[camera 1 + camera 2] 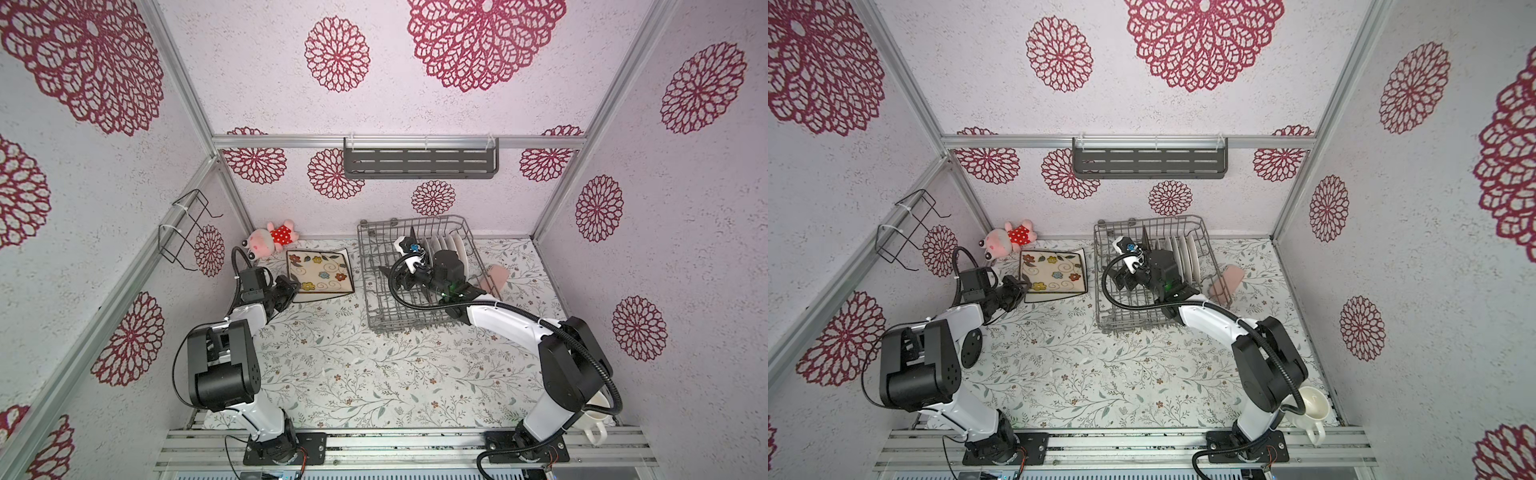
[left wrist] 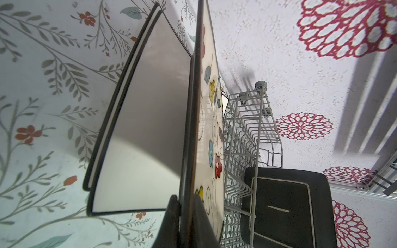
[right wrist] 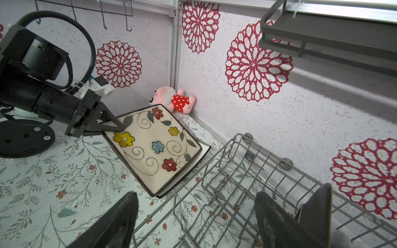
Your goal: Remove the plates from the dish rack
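Flowered plate (image 2: 206,163) in left pincer (image 2: 186,200); second plate (image 2: 146,128) beneath, clearest from left wrist

The left gripper (image 1: 295,287) stretches forward with jaws pinched tight, while the right gripper (image 3: 193,214), angled leftward, holds its jaws wide apart.

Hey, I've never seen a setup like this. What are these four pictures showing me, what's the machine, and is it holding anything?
Two robot arms stand at a table. Both top views look down from above; each wrist view rides on an arm. The left gripper is shut on a flowered square plate, tilted over another square plate on the table. The right gripper is open and empty, held above the grey dish rack, where round white plates stand. A plush toy and a mug sit aside.
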{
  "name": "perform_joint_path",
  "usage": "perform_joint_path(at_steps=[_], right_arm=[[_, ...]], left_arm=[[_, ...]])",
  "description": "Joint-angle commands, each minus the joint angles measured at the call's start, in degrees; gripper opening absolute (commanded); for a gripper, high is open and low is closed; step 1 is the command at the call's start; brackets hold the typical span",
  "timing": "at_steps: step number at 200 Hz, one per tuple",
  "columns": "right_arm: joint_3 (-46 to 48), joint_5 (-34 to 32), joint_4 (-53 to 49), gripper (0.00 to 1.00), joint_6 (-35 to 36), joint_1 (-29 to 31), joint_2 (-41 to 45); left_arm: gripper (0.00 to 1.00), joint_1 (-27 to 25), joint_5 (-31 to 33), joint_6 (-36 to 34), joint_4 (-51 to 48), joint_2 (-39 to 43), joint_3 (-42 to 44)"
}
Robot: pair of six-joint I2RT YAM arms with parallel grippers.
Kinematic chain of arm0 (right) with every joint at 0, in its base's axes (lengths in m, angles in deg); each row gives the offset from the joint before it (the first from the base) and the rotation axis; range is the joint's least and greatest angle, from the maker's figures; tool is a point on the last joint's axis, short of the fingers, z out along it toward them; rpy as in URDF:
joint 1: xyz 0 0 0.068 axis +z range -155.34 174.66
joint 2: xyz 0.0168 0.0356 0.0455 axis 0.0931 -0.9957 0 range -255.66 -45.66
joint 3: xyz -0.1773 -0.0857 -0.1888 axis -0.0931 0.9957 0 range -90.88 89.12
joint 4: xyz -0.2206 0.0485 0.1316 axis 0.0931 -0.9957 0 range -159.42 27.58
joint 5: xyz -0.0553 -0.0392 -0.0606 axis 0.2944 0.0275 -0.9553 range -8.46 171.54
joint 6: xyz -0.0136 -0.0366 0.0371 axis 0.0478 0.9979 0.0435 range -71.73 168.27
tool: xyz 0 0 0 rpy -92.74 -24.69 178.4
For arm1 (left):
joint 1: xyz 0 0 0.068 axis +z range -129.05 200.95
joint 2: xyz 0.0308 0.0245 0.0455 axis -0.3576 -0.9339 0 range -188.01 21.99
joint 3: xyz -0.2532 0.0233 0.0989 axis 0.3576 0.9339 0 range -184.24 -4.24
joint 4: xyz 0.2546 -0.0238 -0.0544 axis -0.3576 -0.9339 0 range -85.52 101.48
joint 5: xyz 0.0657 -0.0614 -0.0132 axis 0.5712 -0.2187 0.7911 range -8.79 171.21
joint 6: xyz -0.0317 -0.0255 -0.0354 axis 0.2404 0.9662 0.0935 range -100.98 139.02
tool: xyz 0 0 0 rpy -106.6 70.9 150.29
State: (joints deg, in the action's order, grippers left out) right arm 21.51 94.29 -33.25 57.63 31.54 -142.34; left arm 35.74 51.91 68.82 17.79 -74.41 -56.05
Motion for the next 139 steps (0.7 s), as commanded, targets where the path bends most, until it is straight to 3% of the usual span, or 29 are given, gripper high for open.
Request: perform_joint_path(at_steps=[1,80,139], right_arm=[[-2.42,1.35,1.94,0.89,-1.19,-0.58,-0.22],[-3.71,1.88,1.94,0.89,-0.84,-0.85,-2.36],[-4.75,2.34,1.70,0.89,-0.50,-1.02,-3.23]], left_arm=[[0.00,0.62,-4.46,1.18,11.36,0.75,-3.47],[0.00,0.91,-5.13,2.14,12.01,-2.01,-3.60],[0.17,0.93,-5.35,1.34,10.04,-2.82,-3.44]])
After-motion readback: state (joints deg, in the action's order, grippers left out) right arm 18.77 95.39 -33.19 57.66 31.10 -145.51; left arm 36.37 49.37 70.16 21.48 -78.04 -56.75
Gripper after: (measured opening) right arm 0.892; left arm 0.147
